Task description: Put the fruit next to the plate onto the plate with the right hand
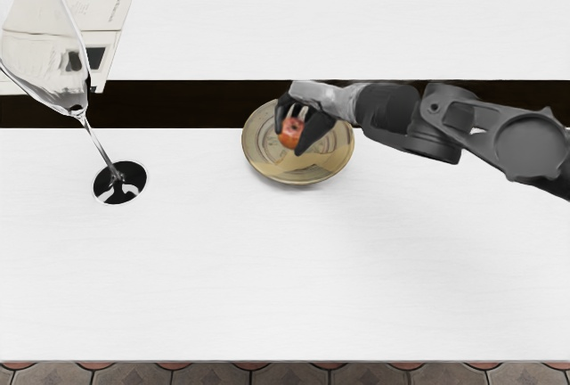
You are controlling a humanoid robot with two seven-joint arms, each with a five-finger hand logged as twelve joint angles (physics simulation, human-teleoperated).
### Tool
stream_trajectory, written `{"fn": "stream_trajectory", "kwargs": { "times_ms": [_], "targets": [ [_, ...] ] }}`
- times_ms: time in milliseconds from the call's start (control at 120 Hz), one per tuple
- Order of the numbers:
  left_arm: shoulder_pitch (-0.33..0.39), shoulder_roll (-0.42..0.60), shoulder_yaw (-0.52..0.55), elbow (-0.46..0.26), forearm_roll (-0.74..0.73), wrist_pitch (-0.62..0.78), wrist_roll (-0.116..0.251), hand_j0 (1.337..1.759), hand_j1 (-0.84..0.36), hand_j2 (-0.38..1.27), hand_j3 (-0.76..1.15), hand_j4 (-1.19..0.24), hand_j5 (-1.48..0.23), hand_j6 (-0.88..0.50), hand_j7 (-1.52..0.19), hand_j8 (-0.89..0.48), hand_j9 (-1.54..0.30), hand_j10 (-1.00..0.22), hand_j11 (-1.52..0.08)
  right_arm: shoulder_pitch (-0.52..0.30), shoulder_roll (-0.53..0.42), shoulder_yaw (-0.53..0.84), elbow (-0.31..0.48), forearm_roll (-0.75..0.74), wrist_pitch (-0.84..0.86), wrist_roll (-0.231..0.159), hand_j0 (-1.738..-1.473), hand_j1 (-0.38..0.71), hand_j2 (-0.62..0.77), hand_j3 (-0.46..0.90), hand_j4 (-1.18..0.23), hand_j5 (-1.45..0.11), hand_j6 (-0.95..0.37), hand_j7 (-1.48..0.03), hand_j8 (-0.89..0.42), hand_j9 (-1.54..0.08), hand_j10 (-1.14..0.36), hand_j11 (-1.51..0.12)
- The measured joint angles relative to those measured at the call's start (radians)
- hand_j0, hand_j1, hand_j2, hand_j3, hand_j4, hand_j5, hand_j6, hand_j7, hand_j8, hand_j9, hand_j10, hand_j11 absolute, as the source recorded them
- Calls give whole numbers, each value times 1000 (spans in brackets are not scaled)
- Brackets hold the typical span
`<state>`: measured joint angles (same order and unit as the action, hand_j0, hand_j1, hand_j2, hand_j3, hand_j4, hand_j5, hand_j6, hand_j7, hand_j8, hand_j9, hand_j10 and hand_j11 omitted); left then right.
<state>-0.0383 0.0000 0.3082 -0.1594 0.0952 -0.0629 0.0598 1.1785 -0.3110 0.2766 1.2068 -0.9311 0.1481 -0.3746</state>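
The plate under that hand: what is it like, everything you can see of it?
The plate is round and shallow, dull gold like metal, with concentric rings on its face. It lies flat near the middle of the white table, its far rim showing against a dark band. The right hand, curled around a small red fruit, is over its centre and hides part of it. Whether either touches the plate cannot be told.

right arm (pixel 499 135): dark grey, round joint housings | wrist (pixel 331 98): light grey | robot hand (pixel 305 114): black fingers (pixel 313 134)
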Motion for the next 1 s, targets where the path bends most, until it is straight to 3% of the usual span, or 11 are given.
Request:
{"fn": "stream_trajectory", "kwargs": {
  "times_ms": [333, 483, 650, 883, 1000],
  "targets": [
    [0, 0, 0, 0, 0, 0, 0, 1658, 55, 49, 0, -245, -318, -245, -318, -245, -318, -245, -318, 1, 33, -15, -30, -25, -6, -22, -1658, 369, 273, 2, -712, -1082, -349, -989, -274, -1084, -537, -1084],
    [0, 0, 0, 0, 0, 0, 0, 1658, 55, 49, 0, -245, -318, -245, -318, -245, -318, -245, -318, 1, 36, -14, -32, -29, -7, -32, -1658, 314, 186, 0, -635, -909, -441, -859, -375, -911, -551, -911],
    [0, 0, 0, 0, 0, 0, 0, 1658, 55, 49, 0, -245, -318, -245, -318, -245, -318, -245, -318, 1, 39, -11, -37, -26, -9, -34, -1658, 244, 41, 0, -532, -731, -447, -708, -412, -730, -496, -730],
    [0, 0, 0, 0, 0, 0, 0, 1658, 55, 49, 0, -245, -318, -245, -318, -245, -318, -245, -318, 0, 26, 6, -51, -15, -10, -30, -1658, 121, -33, 0, -405, -538, -378, -531, -367, -538, -393, -538],
    [0, 0, 0, 0, 0, 0, 0, 1658, 55, 49, 0, -245, -318, -245, -318, -245, -318, -245, -318, 0, -8, 45, -37, 51, 3, -13, -1658, -12, -30, 0, -289, -382, -275, -378, -268, -382, -283, -382]
  ]
}}
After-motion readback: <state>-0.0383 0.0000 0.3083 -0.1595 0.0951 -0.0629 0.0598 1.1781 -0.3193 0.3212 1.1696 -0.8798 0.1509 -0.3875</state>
